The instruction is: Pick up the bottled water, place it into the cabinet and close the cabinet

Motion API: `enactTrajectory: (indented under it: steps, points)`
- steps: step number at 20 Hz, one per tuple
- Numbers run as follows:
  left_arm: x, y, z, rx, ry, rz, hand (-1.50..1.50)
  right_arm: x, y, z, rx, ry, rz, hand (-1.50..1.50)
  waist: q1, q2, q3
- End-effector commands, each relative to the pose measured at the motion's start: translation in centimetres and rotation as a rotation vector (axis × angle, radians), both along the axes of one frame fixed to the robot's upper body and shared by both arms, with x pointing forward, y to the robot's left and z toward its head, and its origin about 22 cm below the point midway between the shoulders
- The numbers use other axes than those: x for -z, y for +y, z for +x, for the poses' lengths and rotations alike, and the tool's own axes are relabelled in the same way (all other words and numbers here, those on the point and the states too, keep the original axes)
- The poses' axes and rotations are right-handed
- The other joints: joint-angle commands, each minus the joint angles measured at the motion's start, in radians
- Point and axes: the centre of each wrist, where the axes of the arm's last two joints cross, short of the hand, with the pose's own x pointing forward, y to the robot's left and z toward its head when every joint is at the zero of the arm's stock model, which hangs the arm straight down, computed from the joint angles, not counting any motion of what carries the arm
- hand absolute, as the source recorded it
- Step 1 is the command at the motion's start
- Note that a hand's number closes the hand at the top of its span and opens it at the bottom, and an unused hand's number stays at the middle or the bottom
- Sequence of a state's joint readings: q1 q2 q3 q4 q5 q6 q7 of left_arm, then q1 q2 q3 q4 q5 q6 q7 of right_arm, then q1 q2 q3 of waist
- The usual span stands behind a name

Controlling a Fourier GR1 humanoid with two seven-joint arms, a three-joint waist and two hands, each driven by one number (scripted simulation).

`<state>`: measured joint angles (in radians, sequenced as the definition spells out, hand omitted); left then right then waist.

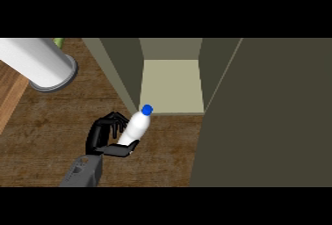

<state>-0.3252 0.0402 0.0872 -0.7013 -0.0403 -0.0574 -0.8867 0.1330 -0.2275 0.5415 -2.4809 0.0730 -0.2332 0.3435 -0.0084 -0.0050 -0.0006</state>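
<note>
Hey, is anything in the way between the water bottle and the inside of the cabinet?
Nothing visible. The left hand holds the bottled water just in front of the cabinet opening, cap toward it. The door stands swung open at the right, out of the path.

The light is dim and even. The wooden counter (58, 123) reads as a muted dark brown, and the open cabinet door (272, 114) as a flat, dull olive. The brightest surfaces are the white cylinder (35, 61) at the upper left and the bottled water (137, 125). Inside the cabinet (172, 48), the pale floor panel catches more light than the side walls, which sit in darker shade. The black left hand (100, 134) shows only faint grey highlights along its fingers.
</note>
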Motion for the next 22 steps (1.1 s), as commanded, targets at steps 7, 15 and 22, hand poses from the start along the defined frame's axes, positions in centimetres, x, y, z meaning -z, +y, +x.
enactTrajectory:
  steps: [7, 15, 22]
  points:
    - [-5.3, -7.3, 1.1, 0.03, 0.014, -0.185, 1.5, -1.1, -0.1, -1.4, 0.019, -0.039, -0.016, -1.5, -0.001, 0.0, 0.0]
    - [-9.8, -10.8, 2.7, 0.017, 0.026, -0.188, 1.5, -1.1, 0.6, -2.2, 0.034, -0.047, 0.016, -1.5, -0.002, 0.002, 0.0]
    - [-11.9, -13.6, 4.9, -0.021, 0.023, -0.126, 1.5, -1.4, -0.5, -2.6, 0.029, -0.044, 0.001, -1.5, -0.011, 0.005, 0.0]
